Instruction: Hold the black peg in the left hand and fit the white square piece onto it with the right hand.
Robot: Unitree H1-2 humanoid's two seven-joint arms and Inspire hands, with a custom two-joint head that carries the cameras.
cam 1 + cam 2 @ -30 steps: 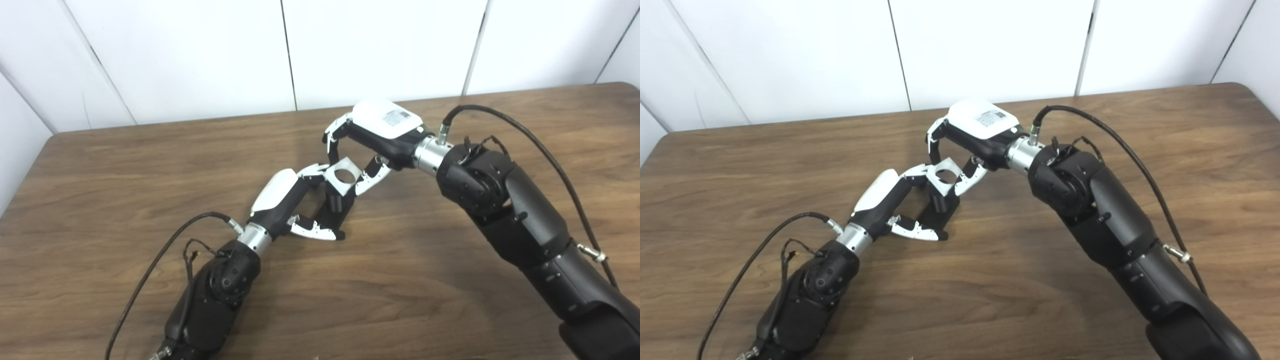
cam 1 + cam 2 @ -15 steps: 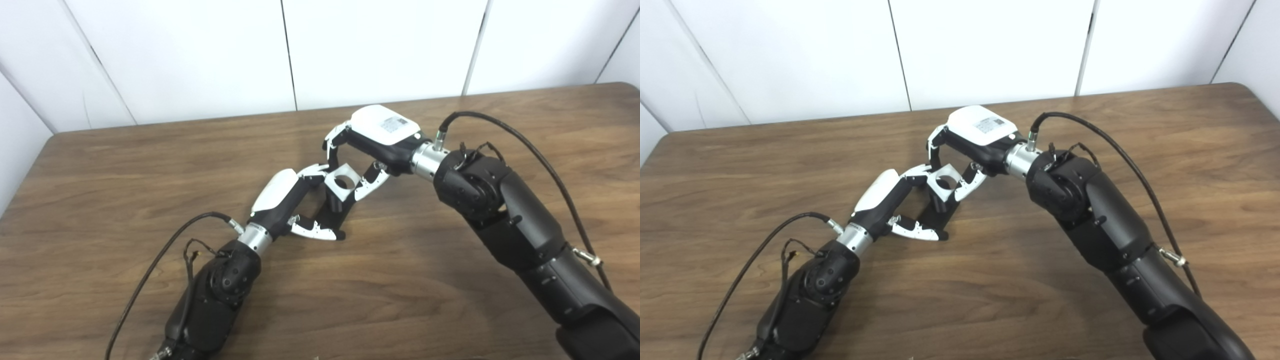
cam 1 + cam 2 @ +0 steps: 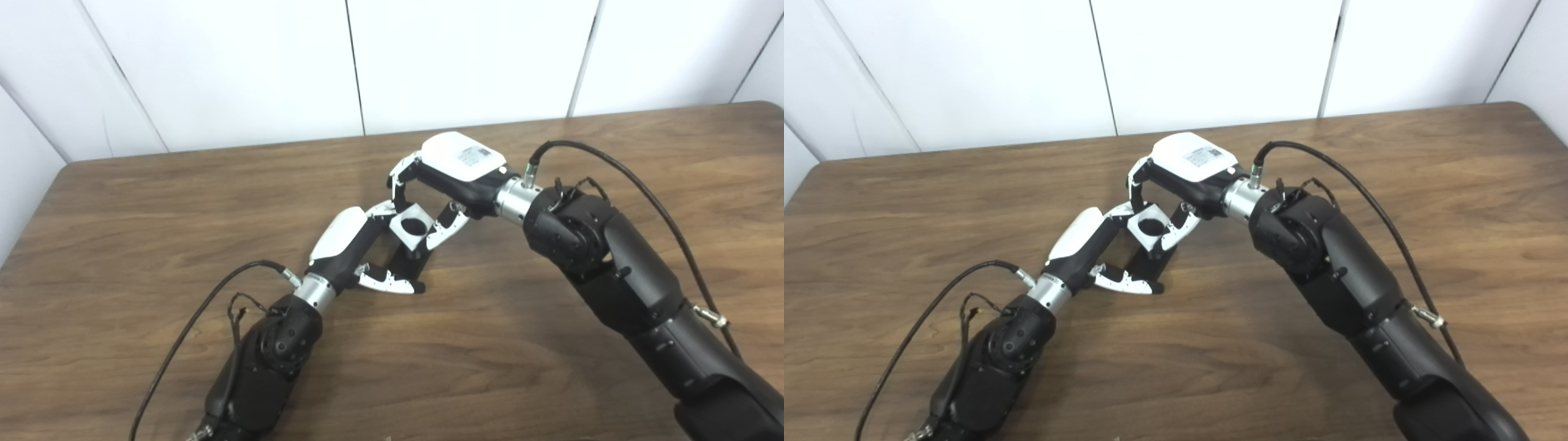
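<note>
1. the bench (image 3: 153, 202) is brown wood with darker grain streaks running along it.
2. the wall (image 3: 245, 61) is plain white, crossed by thin dark seams.
3. the left hand (image 3: 358, 248) has a white back, black body and white-and-black fingers.
4. the right hand (image 3: 450, 177) is white on top with a small grey label, black beneath.
5. the square piece (image 3: 411, 225) is white with a dark round hole.
6. the peg (image 3: 413, 263) is black.
7. both arms are black with silver wrist rings and black cables.

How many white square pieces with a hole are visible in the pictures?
1. The white square piece is held in the right hand, directly over the black peg that the left hand grips. The hands could hide others.
</note>
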